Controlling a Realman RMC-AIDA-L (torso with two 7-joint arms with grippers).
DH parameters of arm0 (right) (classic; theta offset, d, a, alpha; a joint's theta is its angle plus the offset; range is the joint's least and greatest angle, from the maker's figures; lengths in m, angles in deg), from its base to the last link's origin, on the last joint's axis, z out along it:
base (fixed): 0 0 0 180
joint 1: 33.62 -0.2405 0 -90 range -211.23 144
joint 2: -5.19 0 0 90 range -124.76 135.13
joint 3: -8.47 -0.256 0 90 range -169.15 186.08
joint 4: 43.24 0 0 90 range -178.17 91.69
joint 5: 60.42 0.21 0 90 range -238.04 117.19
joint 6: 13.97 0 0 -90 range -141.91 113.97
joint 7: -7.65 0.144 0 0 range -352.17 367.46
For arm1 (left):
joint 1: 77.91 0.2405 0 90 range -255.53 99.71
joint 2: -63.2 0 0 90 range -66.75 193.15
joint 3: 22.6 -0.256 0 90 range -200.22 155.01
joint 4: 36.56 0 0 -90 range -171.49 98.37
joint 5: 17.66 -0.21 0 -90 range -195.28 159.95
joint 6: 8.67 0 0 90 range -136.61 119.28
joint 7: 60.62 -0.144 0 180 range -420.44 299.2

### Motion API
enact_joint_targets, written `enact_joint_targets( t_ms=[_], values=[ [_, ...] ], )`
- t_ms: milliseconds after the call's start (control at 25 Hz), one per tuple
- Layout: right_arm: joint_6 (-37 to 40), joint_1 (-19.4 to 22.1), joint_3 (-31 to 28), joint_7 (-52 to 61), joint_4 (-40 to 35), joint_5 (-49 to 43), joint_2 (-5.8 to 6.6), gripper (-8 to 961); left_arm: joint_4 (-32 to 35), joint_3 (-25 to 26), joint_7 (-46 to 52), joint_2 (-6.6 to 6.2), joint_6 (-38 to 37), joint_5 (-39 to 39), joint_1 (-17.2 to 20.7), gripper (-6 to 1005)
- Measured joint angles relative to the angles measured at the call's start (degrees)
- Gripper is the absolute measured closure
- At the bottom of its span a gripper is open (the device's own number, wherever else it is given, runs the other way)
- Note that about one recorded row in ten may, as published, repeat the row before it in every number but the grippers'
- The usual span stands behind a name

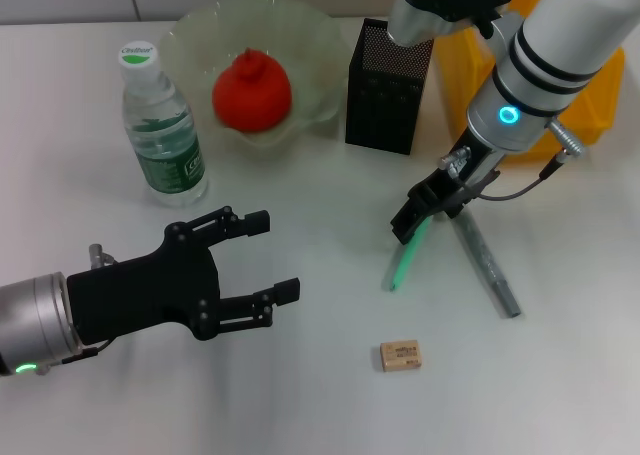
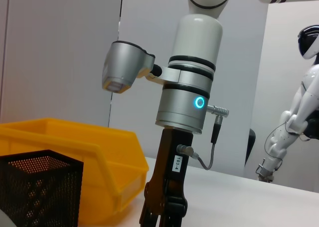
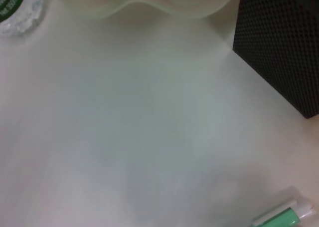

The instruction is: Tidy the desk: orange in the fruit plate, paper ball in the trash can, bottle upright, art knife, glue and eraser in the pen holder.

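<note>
The orange (image 1: 251,92) lies in the pale green fruit plate (image 1: 320,45) at the back. The bottle (image 1: 160,127) stands upright to its left. The black mesh pen holder (image 1: 385,87) stands right of the plate, with the yellow trash can (image 1: 590,100) behind my right arm. My right gripper (image 1: 412,221) is low over the upper end of a slim green tool (image 1: 405,260); the tool's tip also shows in the right wrist view (image 3: 279,218). A grey stick-like tool (image 1: 487,263) lies beside it. The eraser (image 1: 400,355) lies near the front. My left gripper (image 1: 280,256) is open and empty at the front left. The paper ball is out of view.
The left wrist view shows my right arm (image 2: 187,97), the trash can (image 2: 75,157) and the pen holder (image 2: 40,192). The right wrist view shows the plate's rim (image 3: 144,0), the pen holder's wall (image 3: 284,52) and the bottle (image 3: 12,7).
</note>
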Motion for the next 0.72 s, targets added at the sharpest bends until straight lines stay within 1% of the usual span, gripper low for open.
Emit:
enact_joint_targets(
  t_ms=[720],
  values=[
    [-1.74, -0.17, 2.24, 0.01, 0.88, 0.18, 0.02, 200, -0.09, 0.03, -0.05, -0.09, 0.15, -0.04, -0.21, 151]
  ],
)
